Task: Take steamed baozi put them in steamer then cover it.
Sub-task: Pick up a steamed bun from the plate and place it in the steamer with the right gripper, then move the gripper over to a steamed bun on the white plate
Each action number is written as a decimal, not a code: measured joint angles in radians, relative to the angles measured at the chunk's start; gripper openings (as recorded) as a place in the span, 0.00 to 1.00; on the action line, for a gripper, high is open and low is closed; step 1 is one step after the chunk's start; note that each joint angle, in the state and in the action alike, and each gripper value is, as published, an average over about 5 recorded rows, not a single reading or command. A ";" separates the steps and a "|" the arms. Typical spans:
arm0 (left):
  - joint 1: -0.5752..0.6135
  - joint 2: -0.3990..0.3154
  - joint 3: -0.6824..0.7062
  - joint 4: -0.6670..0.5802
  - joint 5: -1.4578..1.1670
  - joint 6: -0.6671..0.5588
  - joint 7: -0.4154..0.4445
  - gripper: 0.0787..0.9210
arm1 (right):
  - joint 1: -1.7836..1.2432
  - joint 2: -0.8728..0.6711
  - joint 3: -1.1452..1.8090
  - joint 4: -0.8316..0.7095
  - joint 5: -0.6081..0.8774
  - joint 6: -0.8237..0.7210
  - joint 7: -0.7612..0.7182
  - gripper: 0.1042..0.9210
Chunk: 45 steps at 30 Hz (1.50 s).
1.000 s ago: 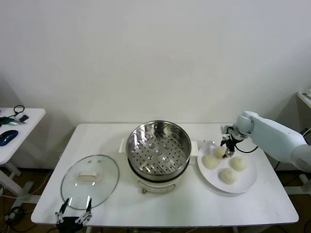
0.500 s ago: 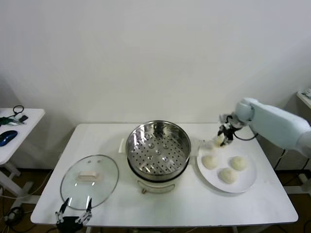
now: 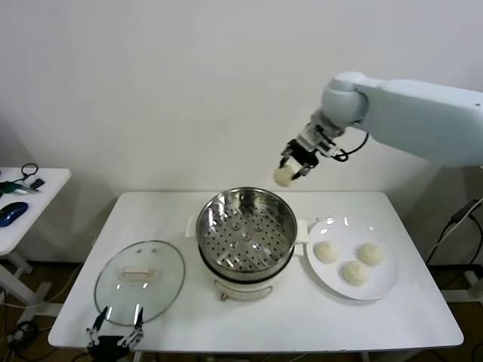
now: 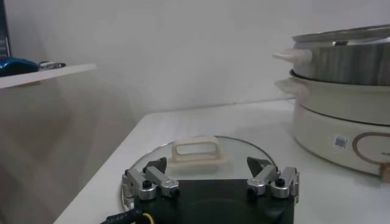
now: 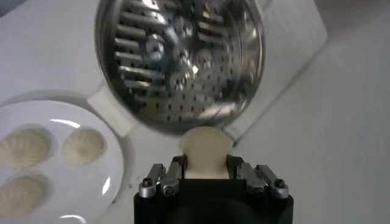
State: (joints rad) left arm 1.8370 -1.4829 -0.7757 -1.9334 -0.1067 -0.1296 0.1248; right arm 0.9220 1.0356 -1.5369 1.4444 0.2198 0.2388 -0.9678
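our right gripper (image 3: pixel 291 168), raised, has its fingers pinching a baozi (image 3: pixel 283 176); below them the steamer (image 3: pixel 246 230) holds nothing, and the plate (image 3: pixel 375 283) three buns.

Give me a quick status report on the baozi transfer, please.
Right gripper shut on a baozi, raised above the steamer's far rim. Left gripper open, parked by the glass lid. Steamer empty; three baozi on plate.

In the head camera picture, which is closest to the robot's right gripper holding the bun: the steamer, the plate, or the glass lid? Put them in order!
Measured from the right gripper, which is holding a bun up in the air:
1. The steamer, just below the gripper, in the middle of the table.
2. The plate, on the right side, with three buns on it.
3. The glass lid, far over on the left, near the front edge.
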 measured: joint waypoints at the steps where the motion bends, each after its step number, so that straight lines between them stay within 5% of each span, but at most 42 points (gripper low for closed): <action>1: 0.000 0.000 0.000 -0.001 0.000 -0.001 0.000 0.88 | -0.005 0.007 -0.002 0.009 -0.015 0.009 0.007 0.45; 16: -0.004 -0.010 -0.002 0.009 0.008 -0.011 -0.003 0.88 | -0.258 0.096 0.053 -0.106 -0.326 0.101 0.137 0.46; 28: -0.011 -0.017 0.000 0.019 0.014 -0.018 -0.006 0.88 | -0.388 0.182 0.094 -0.247 -0.435 0.137 0.212 0.50; 38: -0.001 -0.021 0.008 0.013 0.032 -0.027 -0.007 0.88 | -0.326 0.191 0.071 -0.266 -0.314 0.169 0.192 0.83; 45: -0.001 -0.021 0.017 0.016 0.047 -0.034 -0.007 0.88 | -0.210 0.154 0.015 -0.296 -0.106 0.166 0.104 0.88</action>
State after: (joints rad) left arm 1.8364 -1.5035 -0.7588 -1.9169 -0.0594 -0.1631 0.1183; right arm 0.7117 1.1898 -1.5215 1.1482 0.1135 0.4043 -0.8633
